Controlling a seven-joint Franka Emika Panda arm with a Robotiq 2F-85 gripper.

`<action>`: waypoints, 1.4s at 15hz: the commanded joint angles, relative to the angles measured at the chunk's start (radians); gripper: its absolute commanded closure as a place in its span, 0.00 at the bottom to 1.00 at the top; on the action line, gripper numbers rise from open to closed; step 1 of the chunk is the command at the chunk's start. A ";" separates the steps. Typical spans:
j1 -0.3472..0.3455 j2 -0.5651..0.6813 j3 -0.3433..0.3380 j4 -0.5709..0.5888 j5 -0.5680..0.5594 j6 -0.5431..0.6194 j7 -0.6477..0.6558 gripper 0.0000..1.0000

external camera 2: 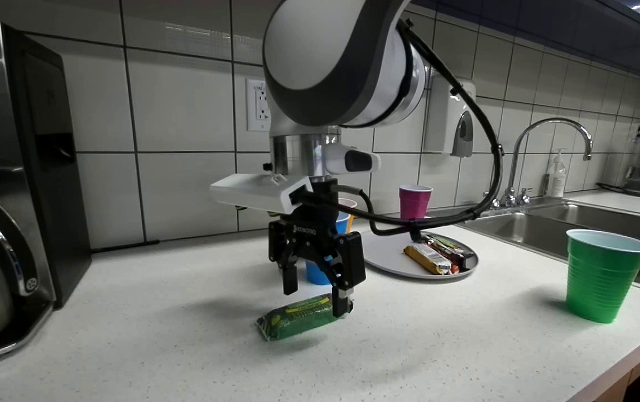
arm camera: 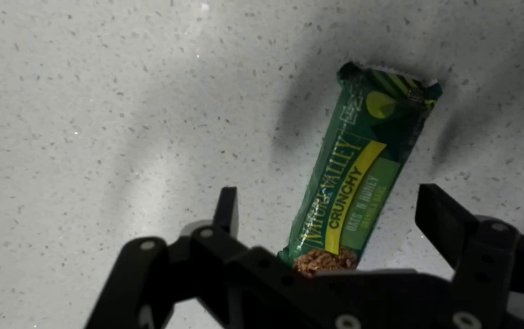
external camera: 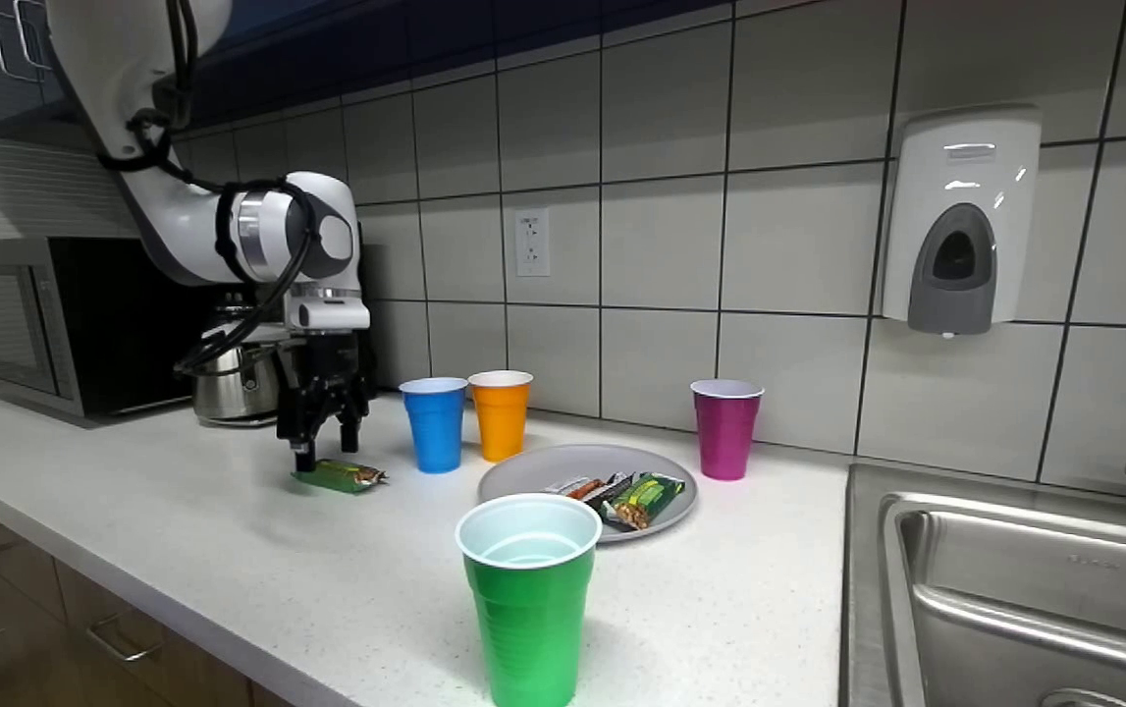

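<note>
- The tabletop (external camera: 180,491), pale and speckled, runs along the wall (external camera: 661,245) and borders the sink (external camera: 877,589).
- The arm (external camera 2: 314,50) reaches in above it with its end pointing straight down; I'd call this the lining-up step of a grasp.
- The plate (external camera 2: 386,257) lies nearer the sink than the arm does, with several wrapped snacks (external camera 2: 428,258) on it.
- The green cup (external camera: 531,619) stands apart from the plate, the purple cup (external camera: 725,432) is close to the wall, and the blue cup (external camera: 438,432) and orange cup (external camera: 501,422) stand side by side.
- The bar (arm camera: 357,173), in its green wrapper, lies flat on the tabletop at a slant between the fingers (arm camera: 442,224).
- Those fingers are spread wide and hold nothing, one to each side of the bar; whether either brushes the wrapper I cannot tell. The next move, to my eye, calls for a slight turn to square up with the bar's long edges, a little lowering if there is room, then a gentle squeeze across its narrow width, since the wrapper is probably slick.
</note>
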 commanded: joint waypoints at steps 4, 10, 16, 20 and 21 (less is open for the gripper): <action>0.018 0.011 -0.016 0.023 -0.040 -0.017 0.091 0.00; 0.016 0.018 -0.014 0.022 -0.038 -0.014 0.111 0.00; 0.017 0.025 -0.015 0.024 -0.039 -0.013 0.120 0.49; 0.016 0.023 -0.015 0.025 -0.040 -0.013 0.120 0.80; 0.016 0.023 -0.016 0.026 -0.041 -0.014 0.120 0.87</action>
